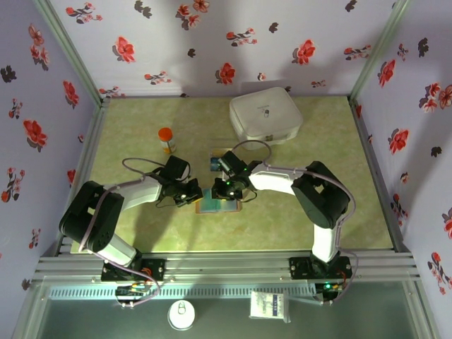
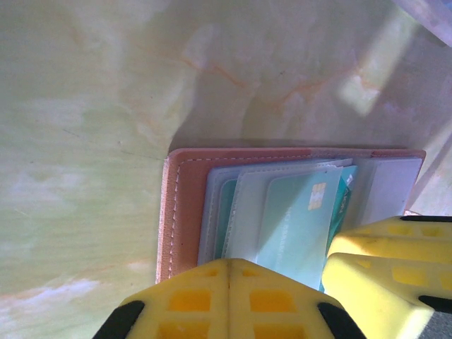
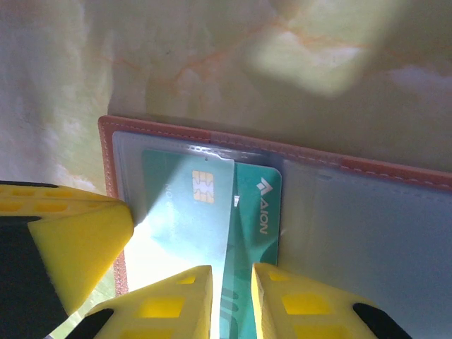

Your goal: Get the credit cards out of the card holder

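The brown card holder (image 1: 219, 206) lies open and flat on the green table, blue-grey pockets up. A light teal credit card with a gold chip (image 3: 183, 212) lies inside a clear pocket. Beside it, partly under it, lies a darker teal card marked AION (image 3: 258, 212). My right gripper (image 3: 232, 272) hovers over both cards, jaws a narrow gap apart and straddling the chip card's edge. My left gripper (image 2: 229, 265) is shut with nothing between its jaws. Its tips are at the holder's left edge, next to the chip card (image 2: 296, 219). The right fingers (image 2: 385, 247) stand close beside it.
A white rounded square case (image 1: 265, 117) sits at the back right. An orange-capped bottle (image 1: 167, 139) stands at the back left, and a small blue object (image 1: 212, 164) lies just behind the grippers. Flowered walls enclose the table on three sides.
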Robot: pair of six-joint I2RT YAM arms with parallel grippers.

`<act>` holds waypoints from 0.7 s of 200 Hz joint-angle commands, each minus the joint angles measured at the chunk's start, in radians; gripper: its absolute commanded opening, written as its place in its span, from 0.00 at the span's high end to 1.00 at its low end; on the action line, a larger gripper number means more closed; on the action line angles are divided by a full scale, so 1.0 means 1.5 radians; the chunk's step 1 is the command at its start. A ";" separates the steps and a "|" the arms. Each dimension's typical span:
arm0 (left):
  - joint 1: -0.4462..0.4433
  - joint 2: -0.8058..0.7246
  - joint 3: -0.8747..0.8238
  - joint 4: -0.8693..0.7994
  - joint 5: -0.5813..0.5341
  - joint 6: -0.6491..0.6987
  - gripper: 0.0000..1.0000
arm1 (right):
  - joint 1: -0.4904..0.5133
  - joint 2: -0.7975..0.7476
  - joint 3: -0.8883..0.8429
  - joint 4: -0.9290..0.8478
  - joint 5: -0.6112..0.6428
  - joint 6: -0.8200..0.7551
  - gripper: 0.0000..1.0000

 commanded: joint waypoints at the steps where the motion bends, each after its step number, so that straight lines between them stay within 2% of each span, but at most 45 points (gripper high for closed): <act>1: 0.007 -0.001 0.008 -0.039 -0.009 0.015 0.98 | 0.005 -0.025 0.004 -0.031 0.026 -0.014 0.76; 57: 0.004 -0.022 0.052 -0.075 -0.003 0.022 0.98 | 0.004 -0.056 -0.006 -0.021 0.024 -0.011 0.76; 140: -0.045 0.008 0.061 -0.066 -0.008 0.002 0.99 | -0.010 -0.062 -0.022 -0.011 0.019 -0.012 0.75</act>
